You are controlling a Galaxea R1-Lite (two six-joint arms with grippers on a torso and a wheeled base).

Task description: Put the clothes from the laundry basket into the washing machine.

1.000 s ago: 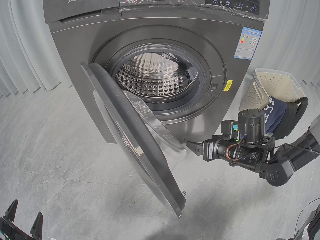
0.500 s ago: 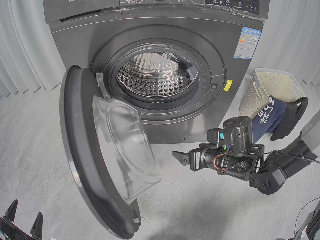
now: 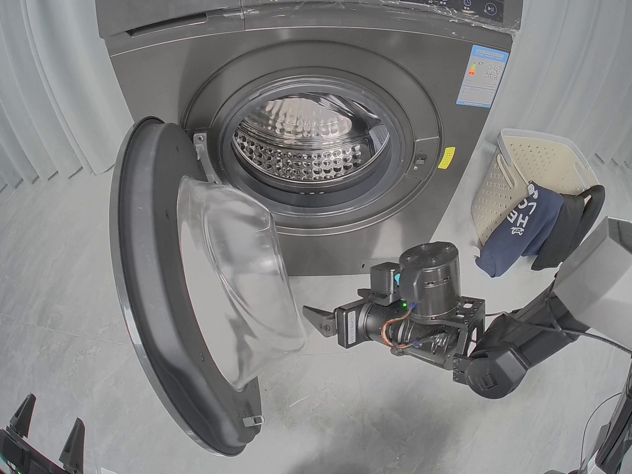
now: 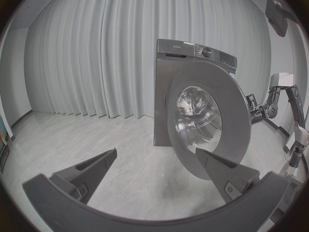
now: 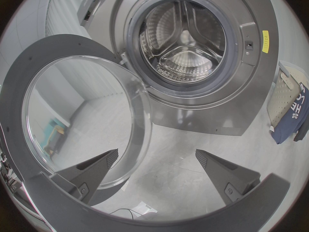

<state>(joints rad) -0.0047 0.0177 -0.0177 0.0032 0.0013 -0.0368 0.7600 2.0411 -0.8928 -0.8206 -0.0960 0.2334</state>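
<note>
Pale curtains (image 3: 39, 67) hung behind everything. Low at the far left, well above the floor (image 3: 72, 245), the left gripper (image 3: 51, 424) sat with its jaws spread apart, holding nothing. Next came the door (image 3: 141, 278) of the washing machine (image 3: 309, 47), swung wide on its left hinge, with its clear glass bowl (image 3: 230, 278) bulging out toward the right. Behind it the drum (image 3: 306, 143) stood open, showing bare ribbed steel. In front of the machine and below the opening, the right gripper (image 3: 316, 317) hung above the floor. It pointed at the glass bowl, just beside it and apart from it, with its jaws released and gripping nothing. Its arm ran back toward the lower right, passing in front of the basket side of the scene. Right of the machine, near its corner, stood the laundry basket (image 3: 553, 156). The clothes were there. A navy garment (image 3: 523, 228) was draped over the near rim and hung down outside. A black garment (image 3: 574, 222) touched it on the right.
</note>
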